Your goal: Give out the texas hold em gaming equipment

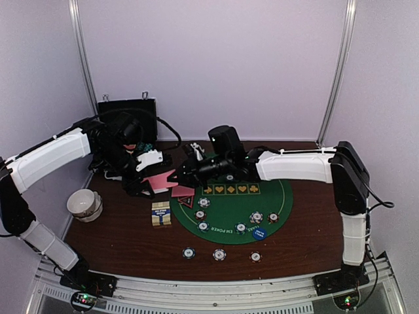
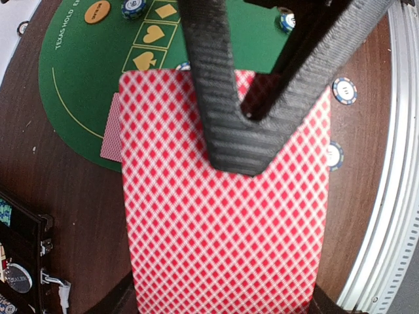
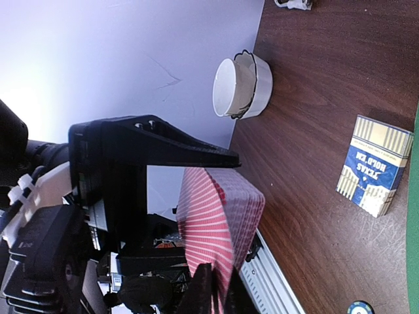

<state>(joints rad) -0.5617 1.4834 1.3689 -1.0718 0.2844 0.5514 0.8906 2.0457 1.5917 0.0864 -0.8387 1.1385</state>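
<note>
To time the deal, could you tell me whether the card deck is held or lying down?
Held: the left gripper clamps the card deck above the table, and the right gripper pinches a single card from it.

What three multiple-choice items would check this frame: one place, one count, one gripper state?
1. The card box lies: A on the bare tabletop left of the green mat; B at the mat's centre; C right of the mat.
2. Number of chips on the tabletop between mat and near edge: A one; B five; C three.
3. The left gripper is: A open; B shut on the deck of cards; C shut on nothing.
1 A: it sits off the mat's left rim. 2 C: three lie in a row. 3 B: the deck fills its wrist view.
</note>
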